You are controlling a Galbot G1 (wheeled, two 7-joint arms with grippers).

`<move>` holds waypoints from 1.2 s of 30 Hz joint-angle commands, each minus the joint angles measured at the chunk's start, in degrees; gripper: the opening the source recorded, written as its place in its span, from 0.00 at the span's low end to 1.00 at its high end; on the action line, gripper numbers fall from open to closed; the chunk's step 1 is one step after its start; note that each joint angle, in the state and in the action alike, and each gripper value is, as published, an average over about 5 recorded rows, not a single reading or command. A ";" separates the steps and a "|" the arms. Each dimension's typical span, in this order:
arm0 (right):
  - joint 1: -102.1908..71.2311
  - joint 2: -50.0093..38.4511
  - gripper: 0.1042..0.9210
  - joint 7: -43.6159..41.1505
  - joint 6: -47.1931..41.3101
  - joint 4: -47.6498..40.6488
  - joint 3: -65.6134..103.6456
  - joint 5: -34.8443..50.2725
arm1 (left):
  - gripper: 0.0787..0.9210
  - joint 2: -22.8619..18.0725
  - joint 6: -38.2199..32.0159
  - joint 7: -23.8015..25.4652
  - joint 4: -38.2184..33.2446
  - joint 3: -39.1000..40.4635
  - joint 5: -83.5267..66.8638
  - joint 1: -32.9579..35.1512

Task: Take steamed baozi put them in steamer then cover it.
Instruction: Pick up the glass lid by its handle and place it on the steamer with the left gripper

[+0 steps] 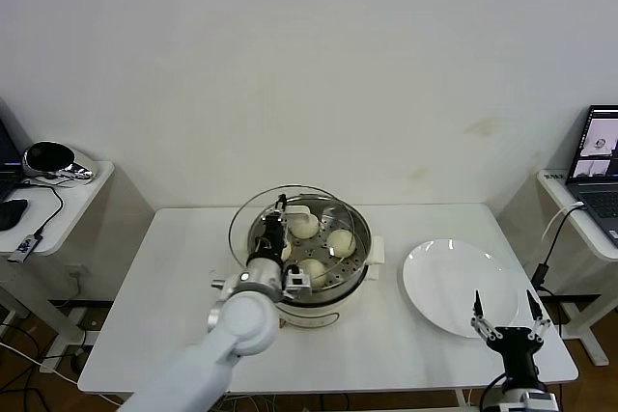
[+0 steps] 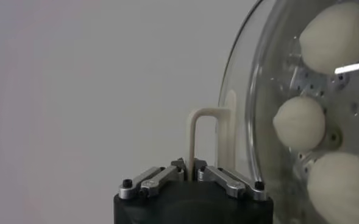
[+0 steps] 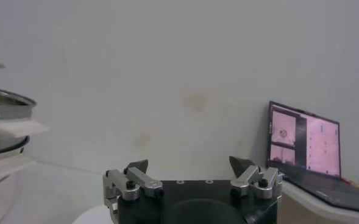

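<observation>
Left gripper (image 1: pixel 276 222) sits over the steamer (image 1: pixel 311 298), jaws pinched shut on the cream loop handle (image 2: pixel 206 137) of the glass lid (image 1: pixel 243 222). In the left wrist view the handle stands upright between the closed fingers (image 2: pixel 161 176), its long axis running up away from the gripper. The lid is held about level just above the steamer, not lying flat on the rim; its clear dome is over the pot, offset toward the robot's left side of it. Through the glass the steamed baozi (image 2: pixel 299 123) show on the perforated tray. Head view shows the buns inside the steamer, three clearly seen, a fourth partly hidden behind the gripper. The steamer stands mid-table (image 1: pixel 174 267) on its cream base, a side tab (image 1: pixel 375 250) pointing toward the white plate (image 1: pixel 454 287), which lies well apart on the robot's right. Right gripper (image 1: pixel 505 320) is parked at the near table edge just beside the plate, jaws spread wide, holding nothing. A laptop (image 3: pixel 304 149) sits on a side desk to the right.
</observation>
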 commanded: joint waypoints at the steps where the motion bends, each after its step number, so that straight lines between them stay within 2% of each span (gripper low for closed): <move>1: 0.12 0.01 0.88 0.02 0.16 -0.37 -0.38 -0.55 | 0.08 -6.89 0.18 0.50 5.99 2.44 5.81 -1.34; 36: 0.01 -0.58 0.88 -0.16 0.37 -0.62 -0.95 -0.41 | 0.08 -8.78 -0.74 -0.14 8.06 0.27 6.08 0.51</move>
